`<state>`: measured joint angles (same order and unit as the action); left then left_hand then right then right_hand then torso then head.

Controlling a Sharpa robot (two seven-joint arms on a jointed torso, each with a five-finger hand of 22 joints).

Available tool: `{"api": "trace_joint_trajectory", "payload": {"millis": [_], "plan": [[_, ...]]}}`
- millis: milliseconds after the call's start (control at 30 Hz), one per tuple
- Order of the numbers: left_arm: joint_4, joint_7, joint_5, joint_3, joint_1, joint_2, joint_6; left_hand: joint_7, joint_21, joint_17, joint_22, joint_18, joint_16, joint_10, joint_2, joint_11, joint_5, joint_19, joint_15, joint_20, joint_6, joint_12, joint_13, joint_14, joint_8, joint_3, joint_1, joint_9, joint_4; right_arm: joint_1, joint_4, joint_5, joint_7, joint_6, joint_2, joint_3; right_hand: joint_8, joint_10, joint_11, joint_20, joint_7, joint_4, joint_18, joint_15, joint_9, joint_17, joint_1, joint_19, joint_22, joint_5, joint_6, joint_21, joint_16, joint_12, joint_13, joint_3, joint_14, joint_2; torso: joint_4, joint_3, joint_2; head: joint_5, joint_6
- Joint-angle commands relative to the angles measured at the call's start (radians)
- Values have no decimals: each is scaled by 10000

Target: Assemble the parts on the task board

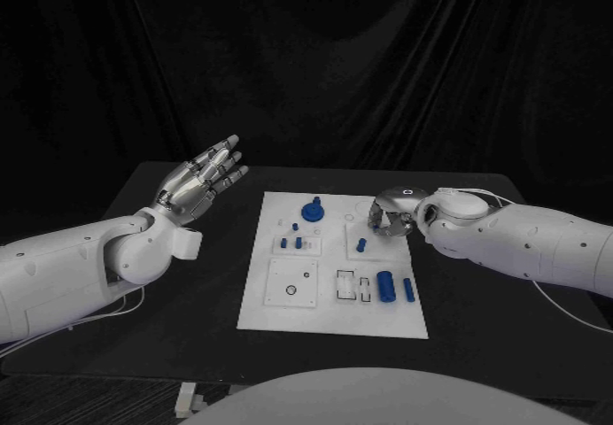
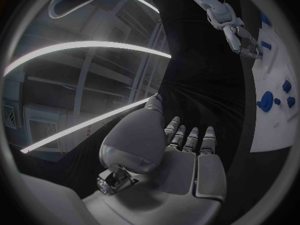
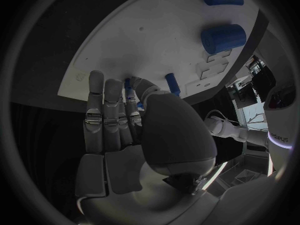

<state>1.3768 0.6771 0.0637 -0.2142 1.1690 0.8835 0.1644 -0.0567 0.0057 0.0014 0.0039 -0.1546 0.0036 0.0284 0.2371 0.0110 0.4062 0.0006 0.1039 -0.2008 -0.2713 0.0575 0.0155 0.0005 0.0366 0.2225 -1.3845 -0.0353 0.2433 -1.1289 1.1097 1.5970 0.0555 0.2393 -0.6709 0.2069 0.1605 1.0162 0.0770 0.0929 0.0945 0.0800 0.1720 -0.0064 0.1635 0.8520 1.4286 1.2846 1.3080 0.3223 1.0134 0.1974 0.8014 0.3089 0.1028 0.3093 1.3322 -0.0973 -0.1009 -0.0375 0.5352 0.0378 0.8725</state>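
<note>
Two robot hands at a white task board with small blue parts.

The black table holds the task board in its middle. The left hand is lifted up off to the board's left, far side, with fingers spread wide and nothing in it. The right hand is low over the board's far right part, fingers reaching down by a little blue peg; I cannot tell if it holds anything. A round blue disc sits at the far middle. A fat blue cylinder and a thin blue pin lie at the near right.
</note>
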Motion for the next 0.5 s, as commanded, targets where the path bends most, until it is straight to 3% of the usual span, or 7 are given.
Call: {"api": "trace_joint_trajectory", "payload": {"millis": [33, 300, 500], "plan": [[-11, 555, 63, 11, -26, -35, 144, -11, -42, -14, 27, -133, -36, 3, -2, 105, 71, 3, 98, -138, -75, 41, 15, -5, 66, -22, -146, -8, -88, 54, -41, 69, 123, 342, 20, 5, 53, 78, 8, -4, 13, -8, 75, -8, 46, 2, -26, 69, 208, -50, 91, 46, 57, 33, 6, 54, 79, 84, 6, 3, 0, -5, 2], [-55, 471, 63, 11, -62, -76, 186, -59, -28, -7, 82, -206, -21, 11, 22, 159, 387, 15, 174, -337, -110, 116, 24, 2, 86, -114, -346, -14, -329, 84, -45, 69, 144, 351, 42, 5, 118, 275, -11, 8, 151, -74, 72, 12, 156, -48, 20, 80, 215, -76, 186, 42, 24, 81, 12, 76, 62, 96, -1, 6, 3, 5, 2], [-89, 373, 63, 11, -80, -111, 240, -173, -14, 20, 136, -237, 41, 50, 39, 269, 528, 30, 241, -501, -449, 223, 43, 28, 192, -152, -387, -59, -456, 101, -47, 69, 91, 277, 57, 5, 213, 558, -61, -19, 272, -297, 86, -27, 312, -181, 232, 66, 237, 67, 349, 49, -108, 79, -11, 174, -15, 82, -3, 0, -4, 3, 2]]}}
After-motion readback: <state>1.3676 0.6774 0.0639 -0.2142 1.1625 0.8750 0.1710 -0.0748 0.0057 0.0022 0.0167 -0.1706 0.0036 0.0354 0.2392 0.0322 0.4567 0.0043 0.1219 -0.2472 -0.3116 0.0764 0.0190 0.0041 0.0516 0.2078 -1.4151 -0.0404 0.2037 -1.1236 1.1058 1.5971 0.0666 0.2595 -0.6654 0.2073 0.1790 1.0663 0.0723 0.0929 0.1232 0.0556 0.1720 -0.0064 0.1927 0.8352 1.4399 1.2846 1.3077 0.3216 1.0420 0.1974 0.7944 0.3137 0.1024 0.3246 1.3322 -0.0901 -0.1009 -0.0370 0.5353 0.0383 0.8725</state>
